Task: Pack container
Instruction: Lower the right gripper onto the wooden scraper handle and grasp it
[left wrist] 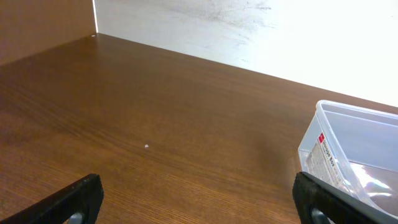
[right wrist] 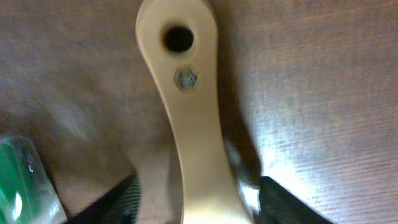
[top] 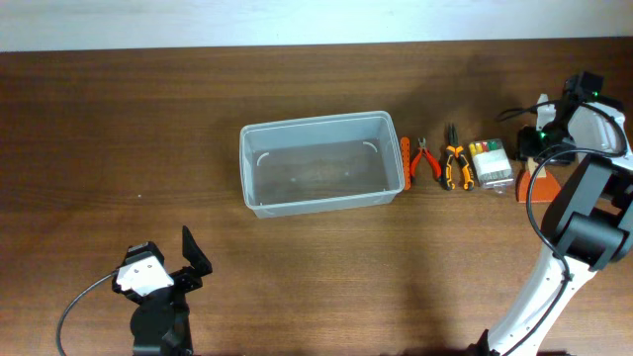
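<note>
On the container (left wrist: 310, 147) end wall, a red-marked label (left wrist: 328, 163), print illegible.

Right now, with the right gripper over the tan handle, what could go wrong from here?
1. The right gripper straddles the tan handle with gaps at both sides, so an uneven close could twist it or let it slip.
2. The clear bit case lies close by and may get nudged.
3. A low carry to the container could sweep the pliers.
</note>
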`<state>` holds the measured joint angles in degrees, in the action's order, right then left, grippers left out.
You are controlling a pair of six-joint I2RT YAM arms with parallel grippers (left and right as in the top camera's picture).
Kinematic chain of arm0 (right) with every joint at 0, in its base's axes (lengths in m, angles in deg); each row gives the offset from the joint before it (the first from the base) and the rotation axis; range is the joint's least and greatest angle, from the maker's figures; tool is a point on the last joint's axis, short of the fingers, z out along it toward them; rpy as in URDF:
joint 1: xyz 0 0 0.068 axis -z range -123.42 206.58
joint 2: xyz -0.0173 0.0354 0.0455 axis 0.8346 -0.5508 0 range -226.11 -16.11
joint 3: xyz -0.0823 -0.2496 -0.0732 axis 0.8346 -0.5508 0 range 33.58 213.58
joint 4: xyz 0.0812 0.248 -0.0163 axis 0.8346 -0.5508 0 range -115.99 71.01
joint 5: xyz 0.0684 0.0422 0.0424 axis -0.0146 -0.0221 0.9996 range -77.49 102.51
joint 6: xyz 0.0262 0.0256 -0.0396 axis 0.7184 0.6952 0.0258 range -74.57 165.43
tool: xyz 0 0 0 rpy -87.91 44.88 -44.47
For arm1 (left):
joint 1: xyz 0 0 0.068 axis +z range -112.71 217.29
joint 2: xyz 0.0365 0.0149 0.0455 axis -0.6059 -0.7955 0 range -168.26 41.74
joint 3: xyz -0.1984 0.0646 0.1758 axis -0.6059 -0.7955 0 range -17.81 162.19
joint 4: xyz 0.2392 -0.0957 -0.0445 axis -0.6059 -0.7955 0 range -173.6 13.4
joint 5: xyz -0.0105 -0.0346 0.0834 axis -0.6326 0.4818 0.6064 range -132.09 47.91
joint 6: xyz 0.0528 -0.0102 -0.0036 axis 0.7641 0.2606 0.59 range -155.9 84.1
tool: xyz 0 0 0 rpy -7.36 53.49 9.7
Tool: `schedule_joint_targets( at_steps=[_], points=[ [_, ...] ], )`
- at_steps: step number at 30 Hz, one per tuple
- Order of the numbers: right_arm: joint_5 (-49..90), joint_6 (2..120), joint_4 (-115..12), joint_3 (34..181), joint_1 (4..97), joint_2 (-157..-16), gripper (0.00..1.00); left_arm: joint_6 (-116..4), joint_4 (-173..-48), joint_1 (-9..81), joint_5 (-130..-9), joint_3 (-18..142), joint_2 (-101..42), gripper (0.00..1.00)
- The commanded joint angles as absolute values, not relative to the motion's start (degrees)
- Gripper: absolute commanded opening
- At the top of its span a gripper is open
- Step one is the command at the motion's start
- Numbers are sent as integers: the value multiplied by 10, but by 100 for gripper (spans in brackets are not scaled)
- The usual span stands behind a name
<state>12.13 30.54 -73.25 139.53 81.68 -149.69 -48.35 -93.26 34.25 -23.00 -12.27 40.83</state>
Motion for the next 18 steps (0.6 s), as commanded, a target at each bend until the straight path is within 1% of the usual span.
schedule_joint_targets(
  at_steps=[1,6,8,9,11,18],
  points=[
    [82,313,-746,1383,819,-1516,64,-478,-933,340,-228,-125,411,99],
    [82,313,-756,1382,818,-1516,63,-478,-933,340,-228,-125,411,99],
    [82,313,-756,1381,818,-1516,53,-478,-933,340,-228,-125,411,99],
    [82,313,-755,1380,818,-1516,45,-478,-933,340,-228,-125,411,99],
    [82,313,-756,1378,819,-1516,38,-478,-933,340,-228,-125,411,99],
    [82,339,-756,1372,818,-1516,36,-478,-933,340,-228,-125,411,99]
  ],
)
